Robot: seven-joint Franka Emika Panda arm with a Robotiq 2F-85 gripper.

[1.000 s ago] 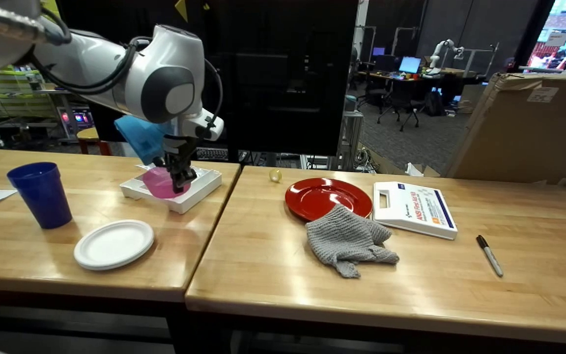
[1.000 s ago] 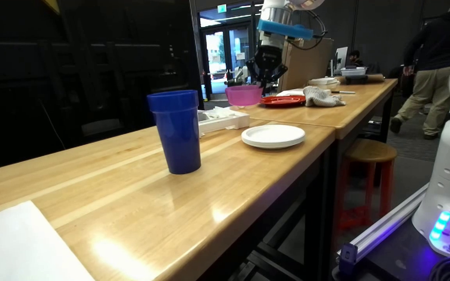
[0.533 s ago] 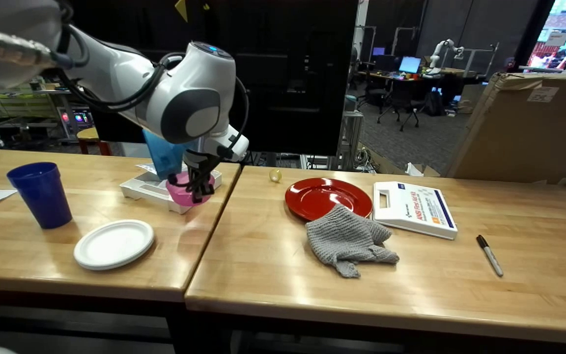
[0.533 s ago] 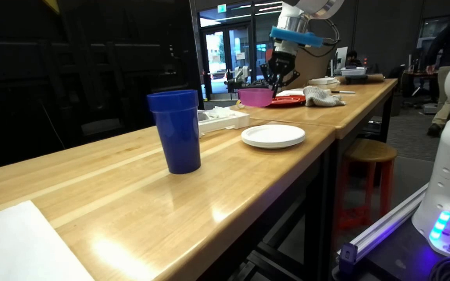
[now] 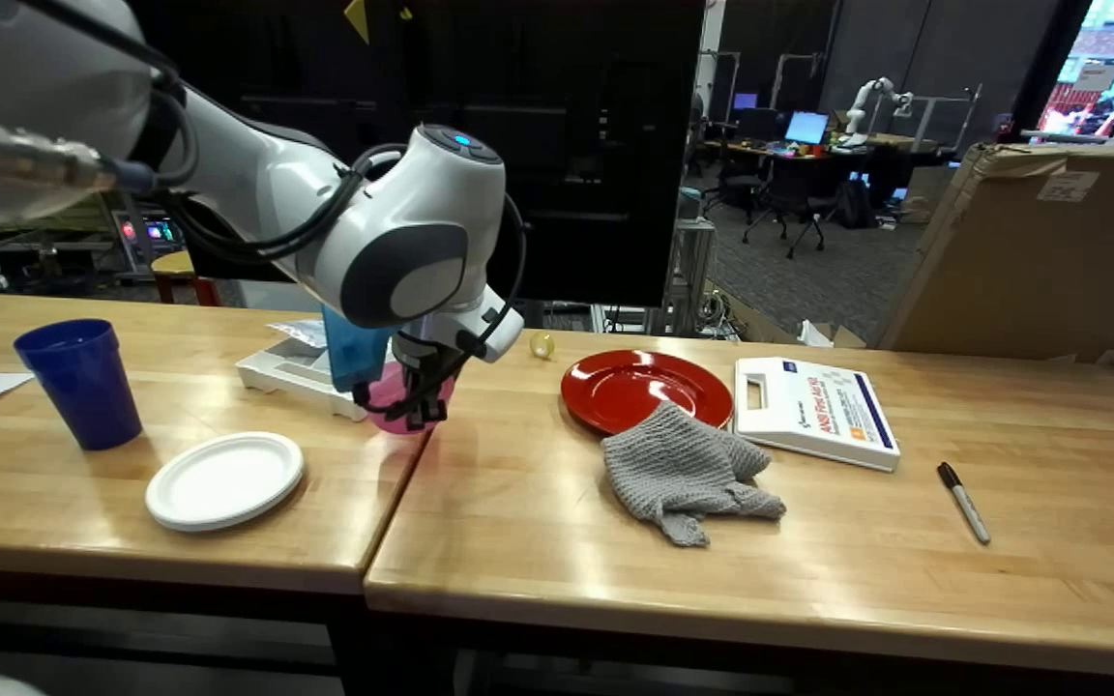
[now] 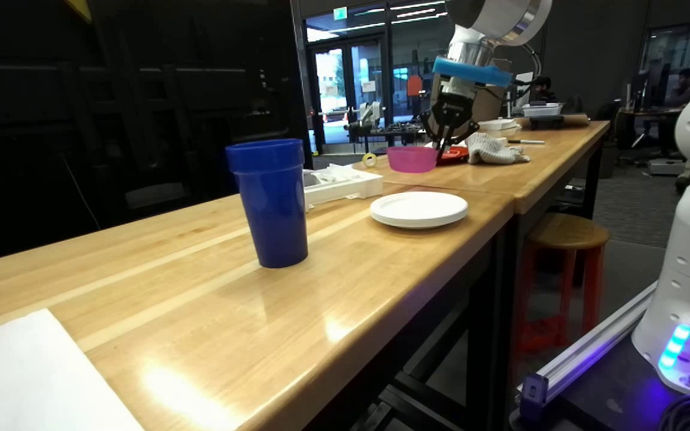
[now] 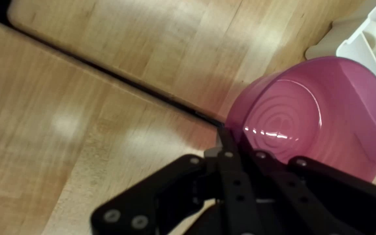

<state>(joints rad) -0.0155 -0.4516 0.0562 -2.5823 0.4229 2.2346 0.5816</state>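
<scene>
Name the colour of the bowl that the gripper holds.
Pink, and see-through; the bowl shows best in the wrist view.

1. Bowl (image 7: 312, 114): translucent pink, concentric rings in base
2. Tool (image 7: 231, 134): black, silver-grey screw heads
3. Cup (image 6: 270, 203): plain deep blue
4. Large plate (image 5: 615, 387): bright red
5. Stacked plates (image 6: 419, 206): white
6. Tray (image 6: 346, 190): white
7. Cloth (image 5: 683, 469): grey, waffle-like knit pattern
8. First-aid case (image 5: 799, 411): white; red lettering, navy band, small orange square
9. Marker (image 5: 965, 505): grey barrel, black cap
10. Small roll (image 5: 542, 341): yellow
11. Desk (image 5: 509, 551): honey-toned wood, paler and darker strips

Pink bowl (image 5: 387, 389) in claw (image 5: 426, 417)
</scene>
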